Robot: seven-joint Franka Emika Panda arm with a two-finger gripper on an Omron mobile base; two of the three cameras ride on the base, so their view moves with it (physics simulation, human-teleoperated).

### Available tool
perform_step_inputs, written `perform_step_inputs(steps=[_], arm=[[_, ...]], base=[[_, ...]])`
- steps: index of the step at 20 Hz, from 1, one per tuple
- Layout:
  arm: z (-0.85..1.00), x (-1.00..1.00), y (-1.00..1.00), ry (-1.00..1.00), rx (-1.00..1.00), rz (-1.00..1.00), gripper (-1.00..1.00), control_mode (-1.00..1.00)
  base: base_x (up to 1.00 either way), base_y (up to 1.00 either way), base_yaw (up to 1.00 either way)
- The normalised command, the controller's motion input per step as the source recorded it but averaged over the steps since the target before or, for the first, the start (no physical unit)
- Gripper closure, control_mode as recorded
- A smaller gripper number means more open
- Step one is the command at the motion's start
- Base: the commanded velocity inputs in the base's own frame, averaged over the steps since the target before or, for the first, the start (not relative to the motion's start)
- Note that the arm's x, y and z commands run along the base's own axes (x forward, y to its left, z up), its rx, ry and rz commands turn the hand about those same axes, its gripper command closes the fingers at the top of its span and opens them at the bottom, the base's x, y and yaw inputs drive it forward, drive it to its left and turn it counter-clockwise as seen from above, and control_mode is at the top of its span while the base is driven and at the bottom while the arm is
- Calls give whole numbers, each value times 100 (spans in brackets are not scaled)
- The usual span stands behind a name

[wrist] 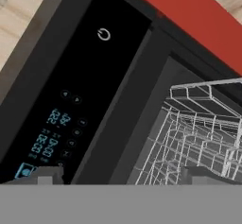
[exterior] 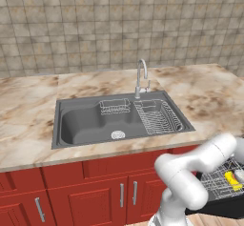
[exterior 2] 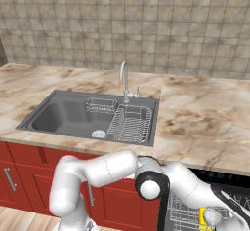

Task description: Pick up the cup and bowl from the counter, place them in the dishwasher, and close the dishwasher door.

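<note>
The small yellow cup [exterior: 232, 180] [exterior 2: 202, 217] lies in the white wire rack [wrist: 203, 124] of the black dishwasher [exterior: 217, 206]. In the right base view my hand hangs right beside the cup. The dishwasher door [wrist: 85, 86] is folded down, and the control panel under the counter edge shows a power symbol and lit blue figures. My gripper [wrist: 123, 176] is open in front of the control panel and the rack, with nothing between its fingertips [wrist: 47, 175]. The beige marble counter [exterior: 200, 91] runs above the red cabinets. The bowl is out of view.
A grey sink [exterior: 90, 122] with a wire drainer basket [exterior: 157, 117] and a tall tap [exterior: 141, 77] is set into the counter. Red cabinet doors [exterior: 95, 196] with silver handles stand left of the dishwasher. Wooden floor [wrist: 19, 15] shows beyond the door.
</note>
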Motion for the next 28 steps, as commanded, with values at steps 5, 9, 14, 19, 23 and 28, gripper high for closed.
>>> perform_step_inputs(steps=[5,9,14,19,23,28], arm=[[43,20,7,5,-8,-6,-100,-100],[39,17,9,5,-15,-8,-100,-100],[29,3,2,2,-13,-4,-100,-100],[20,0,0,0,-10,0,-100,-100],[22,0,0,0,-8,0,-100,-100],[24,0,0,0,-6,0,-100,-100]], base=[[0,0,0],[0,0,0],[0,0,0],[0,0,0],[0,0,0],[0,0,0]])
